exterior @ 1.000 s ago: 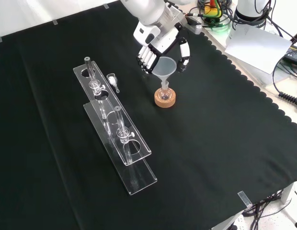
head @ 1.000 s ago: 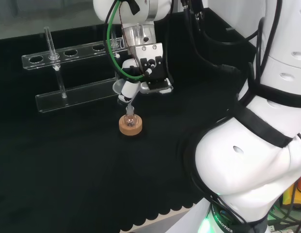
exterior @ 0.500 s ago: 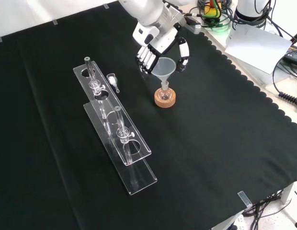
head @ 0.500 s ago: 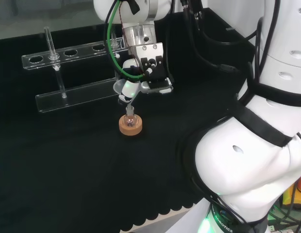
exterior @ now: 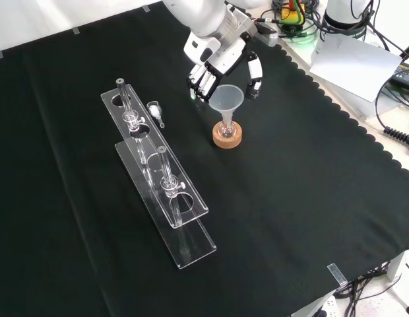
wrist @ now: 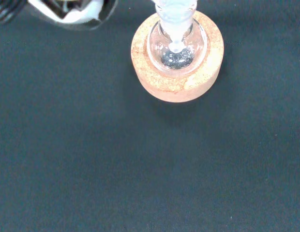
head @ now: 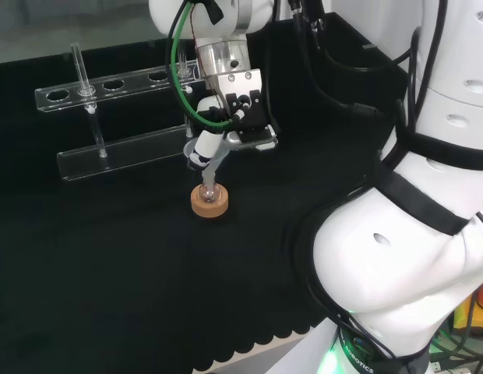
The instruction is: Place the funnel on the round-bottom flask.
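A clear funnel (exterior: pixel 226 98) stands upright with its stem in the neck of a small round-bottom flask (exterior: pixel 227 126), which sits in a cork ring (exterior: pixel 227 139). The hand (exterior: pixel 216 58) hovers just behind and above the funnel, with its fingers (exterior: pixel 200 82) on one side of the cone and its thumb (exterior: pixel 252 72) on the other. Both look straight and slightly clear of the rim. From the head view, the hand (head: pixel 235 109) hangs over the flask (head: pixel 208 192) and cork ring (head: pixel 210 205). The wrist view looks down the funnel stem (wrist: pixel 175 17) into the flask (wrist: pixel 177 50).
A clear two-tier tube rack (exterior: pixel 158 178) with a few glass tubes lies to the left in the front view and behind the flask in the head view (head: pixel 109 117). A small clear piece (exterior: pixel 155 109) lies beside it. The cloth's scalloped edge (exterior: pixel 363 132) runs along the right.
The funnel has come down a little, so its stem sits deeper in the flask neck. The fingers and thumb have straightened and spread away from the cone.
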Robot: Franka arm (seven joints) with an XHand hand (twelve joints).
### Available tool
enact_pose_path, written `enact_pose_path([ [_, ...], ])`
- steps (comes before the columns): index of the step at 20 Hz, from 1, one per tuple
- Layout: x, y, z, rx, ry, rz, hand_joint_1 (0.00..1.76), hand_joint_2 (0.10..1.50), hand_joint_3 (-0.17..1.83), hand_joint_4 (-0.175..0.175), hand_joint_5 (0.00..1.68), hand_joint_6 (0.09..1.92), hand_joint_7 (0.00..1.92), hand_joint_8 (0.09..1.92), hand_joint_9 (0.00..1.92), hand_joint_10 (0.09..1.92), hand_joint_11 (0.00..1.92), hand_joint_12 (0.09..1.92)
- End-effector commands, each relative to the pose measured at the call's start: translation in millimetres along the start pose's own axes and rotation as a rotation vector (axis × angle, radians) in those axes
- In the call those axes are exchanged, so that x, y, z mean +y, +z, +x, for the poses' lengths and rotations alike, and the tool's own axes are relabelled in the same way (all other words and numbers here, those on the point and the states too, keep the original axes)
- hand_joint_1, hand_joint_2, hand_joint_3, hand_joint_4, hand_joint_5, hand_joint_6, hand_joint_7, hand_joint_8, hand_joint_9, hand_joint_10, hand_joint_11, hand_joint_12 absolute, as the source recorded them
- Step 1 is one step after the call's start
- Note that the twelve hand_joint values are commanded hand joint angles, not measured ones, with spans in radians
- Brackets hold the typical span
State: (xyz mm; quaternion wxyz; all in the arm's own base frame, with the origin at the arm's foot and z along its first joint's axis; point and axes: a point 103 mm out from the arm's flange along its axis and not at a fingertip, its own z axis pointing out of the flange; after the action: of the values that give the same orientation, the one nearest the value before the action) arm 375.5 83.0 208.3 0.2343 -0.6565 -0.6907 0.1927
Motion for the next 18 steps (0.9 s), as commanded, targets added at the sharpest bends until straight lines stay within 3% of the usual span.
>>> enact_pose_path([
  [1,-7,-2,1,-0.006,-0.003,-0.017,0.79,0.59,0.54,-0.085,0.07,0.09,0.0,0.09,0.0,0.71,0.0,1.35],
  [7,-23,-14,-1,-0.015,-0.011,-0.095,0.76,0.6,0.47,-0.085,0.06,0.09,0.0,0.09,0.0,0.62,0.0,1.28],
  [18,-54,-41,-34,-0.01,-0.001,-0.243,0.74,0.63,0.43,-0.091,0.12,0.09,0.07,0.09,0.05,0.8,0.0,1.39],
])
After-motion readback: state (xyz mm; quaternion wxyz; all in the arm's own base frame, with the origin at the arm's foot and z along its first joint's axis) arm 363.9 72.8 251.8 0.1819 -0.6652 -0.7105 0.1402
